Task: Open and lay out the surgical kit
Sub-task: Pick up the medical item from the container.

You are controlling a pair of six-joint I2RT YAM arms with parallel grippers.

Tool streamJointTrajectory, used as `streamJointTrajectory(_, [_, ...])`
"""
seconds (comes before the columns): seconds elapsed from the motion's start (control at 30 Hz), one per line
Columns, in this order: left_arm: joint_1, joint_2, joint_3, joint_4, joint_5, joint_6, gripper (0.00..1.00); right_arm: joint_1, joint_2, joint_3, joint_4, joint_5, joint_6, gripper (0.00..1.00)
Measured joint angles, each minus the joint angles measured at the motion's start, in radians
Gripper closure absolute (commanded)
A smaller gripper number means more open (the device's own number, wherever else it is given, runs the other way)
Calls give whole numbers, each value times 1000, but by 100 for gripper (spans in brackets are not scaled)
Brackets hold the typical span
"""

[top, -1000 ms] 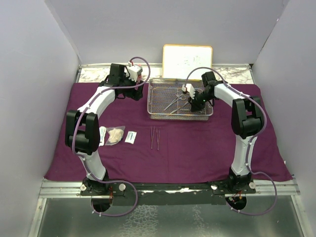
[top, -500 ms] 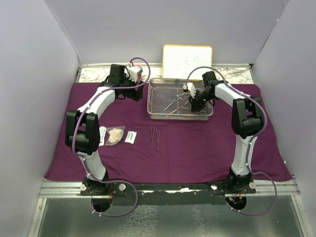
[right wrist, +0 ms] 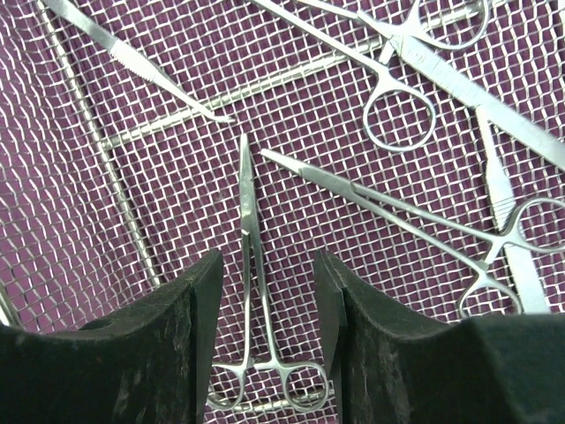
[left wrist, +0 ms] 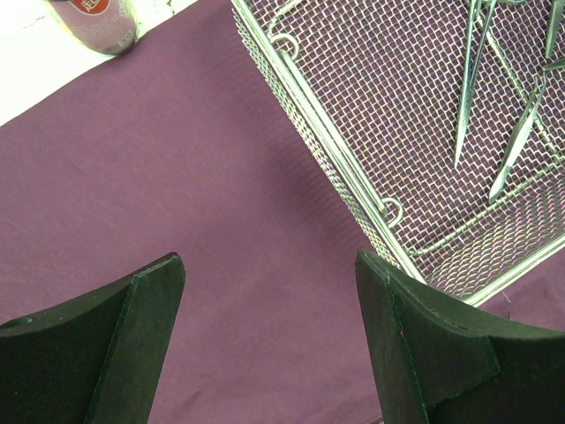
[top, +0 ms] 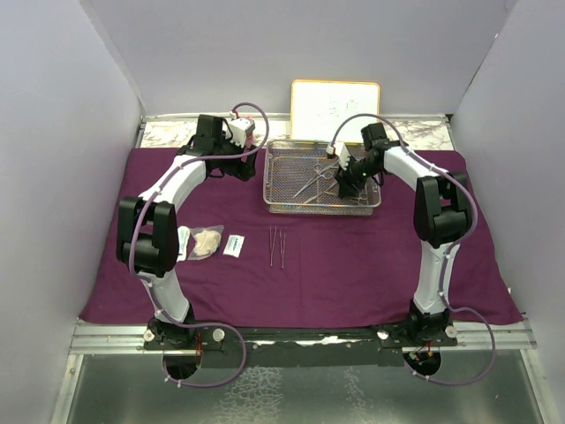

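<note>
Surgical kit: steel clamp point(right wrist: 247, 221) lying flat in wire-mesh tray point(top: 291, 209) on purple cloth wrap point(top: 353, 265), far centre of table. Right gripper point(right wrist: 267, 265) hovering, jaws parted, straddling shaft, not gripping. Clamp looking thin, shiny, prob. light, stiff, slick, so pinching mid-shaft seems best. Left gripper point(left wrist: 269, 265) gaping over cloth beside tray, holding nothing.

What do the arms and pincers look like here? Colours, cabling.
Left arm and right arm: white shells, black joints, a lilac cable looping along each. Left pincer and right pincer: matte black wedge-shaped fingers, no markings visible.
</note>
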Motion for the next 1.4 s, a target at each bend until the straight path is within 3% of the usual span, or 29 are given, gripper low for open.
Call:
streamJointTrajectory(0.43, [0, 0, 0, 0, 5, 0, 19, 26, 38, 12, 39, 7, 0, 60])
streamJointTrajectory(1.17, [0, 0, -3, 2, 14, 1, 19, 28, 43, 5, 73, 36, -18, 98])
streamJointTrajectory(1.4, [0, -5, -4, 2, 14, 1, 19, 30, 48, 33, 34, 38, -35, 99])
